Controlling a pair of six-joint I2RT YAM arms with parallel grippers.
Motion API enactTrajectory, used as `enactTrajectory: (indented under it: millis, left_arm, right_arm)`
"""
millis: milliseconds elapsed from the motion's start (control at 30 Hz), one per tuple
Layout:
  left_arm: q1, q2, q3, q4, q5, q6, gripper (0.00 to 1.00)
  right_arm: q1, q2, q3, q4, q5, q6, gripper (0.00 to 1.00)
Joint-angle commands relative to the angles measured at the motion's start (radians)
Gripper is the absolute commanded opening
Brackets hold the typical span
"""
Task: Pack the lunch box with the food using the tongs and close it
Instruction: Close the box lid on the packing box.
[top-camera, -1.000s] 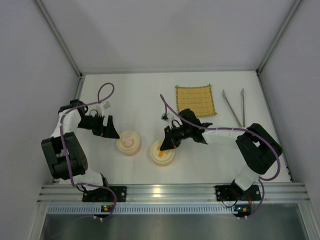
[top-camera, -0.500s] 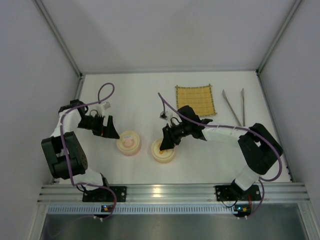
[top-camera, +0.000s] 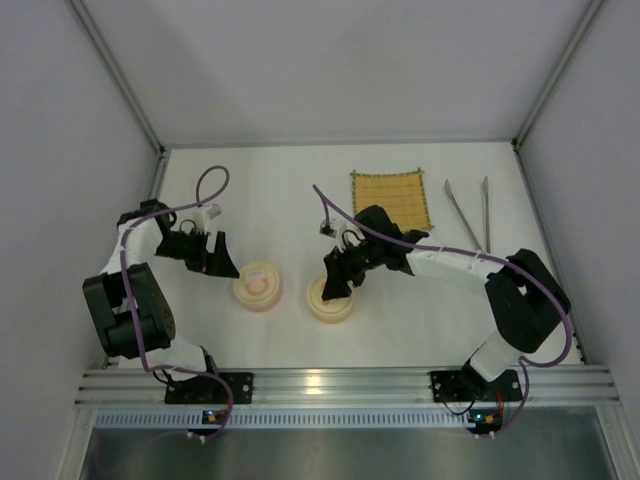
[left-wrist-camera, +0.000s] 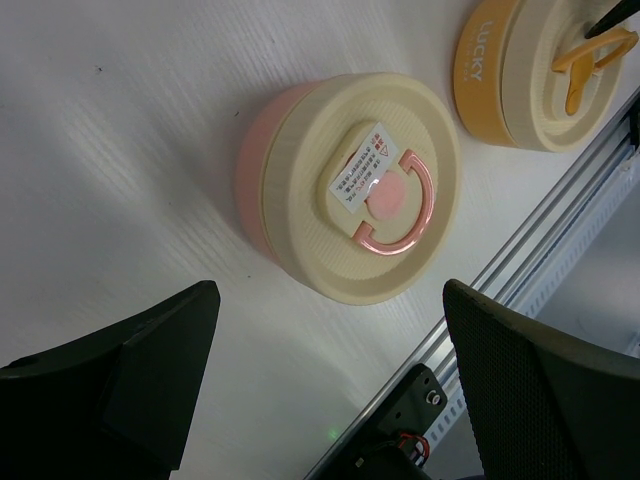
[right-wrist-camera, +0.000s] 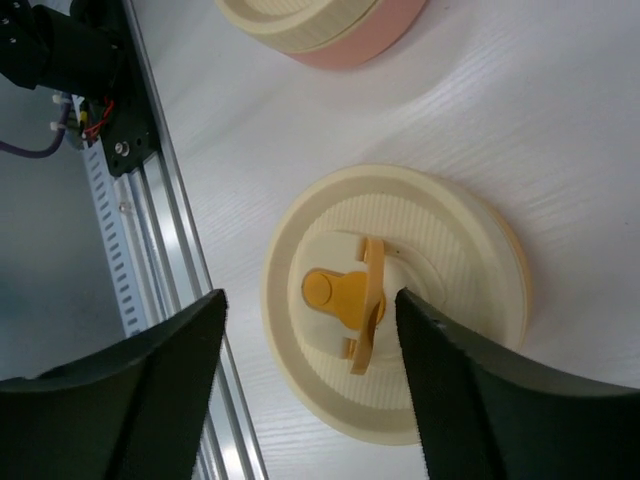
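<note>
Two round lunch boxes with cream lids sit near the front edge, both closed. The orange one (top-camera: 329, 303) (right-wrist-camera: 395, 300) lies right under my right gripper (top-camera: 336, 284) (right-wrist-camera: 308, 300), which is open with its fingers on either side of the upright orange handle (right-wrist-camera: 368, 306), not touching it. The pink one (top-camera: 257, 285) (left-wrist-camera: 350, 185) lies just right of my left gripper (top-camera: 221, 262) (left-wrist-camera: 328, 298), which is wide open and holds nothing. The silver tongs (top-camera: 468, 213) lie at the back right. No food shows in any view.
A yellow woven mat (top-camera: 390, 200) lies behind the right arm, left of the tongs. The aluminium rail (top-camera: 330, 380) runs along the near edge, close to both boxes. White walls close in the table on three sides.
My right gripper has opened and let go of the orange lid's handle, which still stands upright. The right arm has shifted slightly. The left arm has not moved.
</note>
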Motion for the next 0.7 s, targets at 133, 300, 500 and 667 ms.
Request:
enactTrajectory:
  millis: [133,300,500,667]
  left_arm:
    - [0.001,-0.026,0.003,-0.021,0.047,0.039,0.98]
    - [0.002,-0.028,0.004,-0.022,0.05,0.039,0.98]
    - [0.001,-0.028,0.001,-0.021,0.055,0.039,0.98]
    - [0.002,-0.028,0.004,-0.022,0.058,0.039,0.98]
  right_arm:
    - [-0.03,0.025,0.051,-0.055,-0.077,-0.015,0.77]
    - [-0.071,0.013,0.064,-0.052,-0.089,-0.026,0.75]
    - [-0.113,-0.022,0.136,-0.114,-0.123,-0.103,0.71]
    - [-0.117,-0.055,0.163,-0.143,-0.167,-0.126,0.49]
